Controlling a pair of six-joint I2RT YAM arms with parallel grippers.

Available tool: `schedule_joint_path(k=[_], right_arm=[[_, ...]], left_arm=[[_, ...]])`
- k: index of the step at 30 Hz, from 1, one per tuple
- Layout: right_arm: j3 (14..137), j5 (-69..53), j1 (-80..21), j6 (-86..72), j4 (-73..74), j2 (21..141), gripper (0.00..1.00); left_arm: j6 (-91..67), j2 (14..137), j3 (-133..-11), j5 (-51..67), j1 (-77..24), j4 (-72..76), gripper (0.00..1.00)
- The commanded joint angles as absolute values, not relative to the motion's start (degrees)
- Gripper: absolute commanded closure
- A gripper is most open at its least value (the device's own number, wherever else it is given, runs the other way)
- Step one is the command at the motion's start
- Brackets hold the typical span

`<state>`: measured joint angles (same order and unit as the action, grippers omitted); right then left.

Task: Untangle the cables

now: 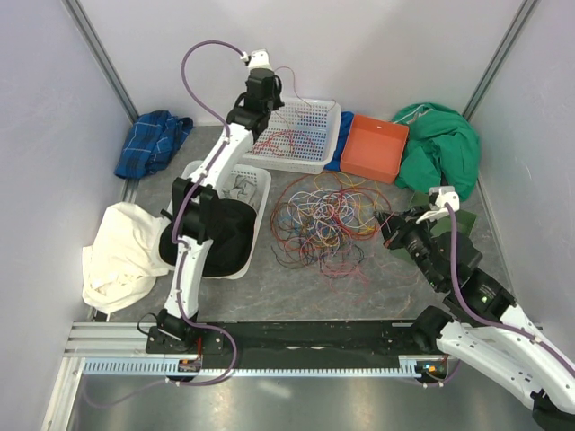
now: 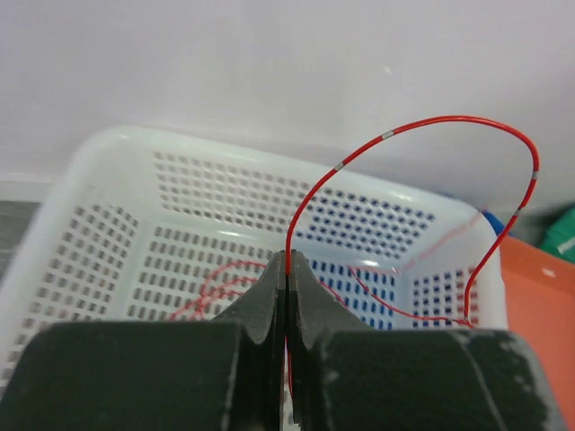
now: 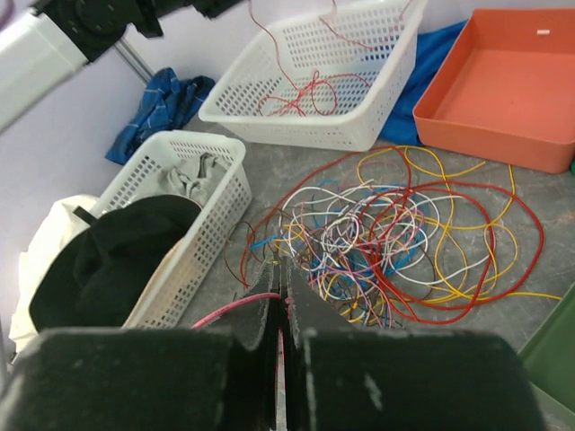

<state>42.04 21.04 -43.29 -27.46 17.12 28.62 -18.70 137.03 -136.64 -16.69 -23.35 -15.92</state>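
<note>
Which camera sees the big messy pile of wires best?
The right wrist view: the tangle lies mid-picture, close enough to tell the colours apart. The top external view shows the whole tangle, but small. The left wrist view misses it completely.

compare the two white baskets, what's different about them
The far basket holds only a few red cables; the near basket is stuffed with black cloth and a grey piece. The far basket sits beside the orange tray; the near basket lies left of the tangle. The left gripper, shut on a red cable, is over the far basket, not the near basket. Both are white perforated plastic.
</note>
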Motion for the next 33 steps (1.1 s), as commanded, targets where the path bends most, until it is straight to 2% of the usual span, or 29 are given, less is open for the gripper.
schedule_joint_path(k=[1,8,9,10,11,12,13,16,21,24,25,28,31,32,33], right_arm=[[40.7,21.0,-43.5,-27.3,13.2,28.8,1.0],[39.6,21.4,-43.4,-27.0,12.5,29.1,1.0],[39.5,21.4,-43.5,-27.0,12.5,29.1,1.0],[39.5,21.6,-43.5,-27.0,12.5,29.0,1.0],[39.5,21.6,-43.5,-26.9,12.4,29.1,1.0],[39.5,21.7,-43.5,-26.9,12.5,29.1,1.0],[39.6,21.7,-43.5,-26.8,12.6,29.1,1.0],[39.6,22.1,-43.5,-26.5,12.6,29.0,1.0],[38.9,20.7,-43.4,-27.9,11.6,29.8,1.0],[38.1,20.3,-43.5,-28.4,10.7,29.9,1.0],[38.1,20.2,-43.5,-28.5,10.1,29.9,1.0],[38.7,19.7,-43.5,-28.5,9.7,30.2,1.0],[41.0,18.3,-43.5,-28.6,10.3,30.9,1.0],[42.7,18.0,-43.5,-28.7,10.7,31.2,1.0],[43.5,17.6,-43.5,-29.0,11.1,31.2,1.0]], left_arm=[[-16.1,131.9,-137.8,-23.3,-20.1,-10.2,0.98],[-13.0,133.4,-137.8,-21.3,-18.8,-8.9,0.98],[-12.7,134.1,-138.9,-21.1,-18.9,-8.8,0.92],[-12.7,135.5,-139.5,-21.2,-18.9,-8.6,0.83],[-12.8,135.8,-139.7,-21.3,-18.9,-8.4,0.53],[-12.9,135.9,-139.5,-21.1,-18.9,-8.1,0.31],[-13.1,135.9,-139.4,-20.9,-18.8,-8.2,0.03],[-13.9,133.2,-137.2,-21.4,-19.2,-8.1,0.0],[-15.2,119.6,-126.0,-21.3,-21.4,-7.2,0.0],[-17.7,107.8,-114.9,-15.3,-25.1,-7.1,0.0],[-17.9,105.1,-111.6,-8.5,-26.4,-6.9,0.0],[-19.9,95.2,-98.1,-4.1,-33.4,-4.7,0.0],[-22.4,85.1,-80.3,2.6,-40.5,8.5,0.0],[-24.7,82.9,-70.1,4.5,-42.0,13.0,0.0],[-25.7,81.1,-64.7,7.3,-44.0,26.1,0.0]])
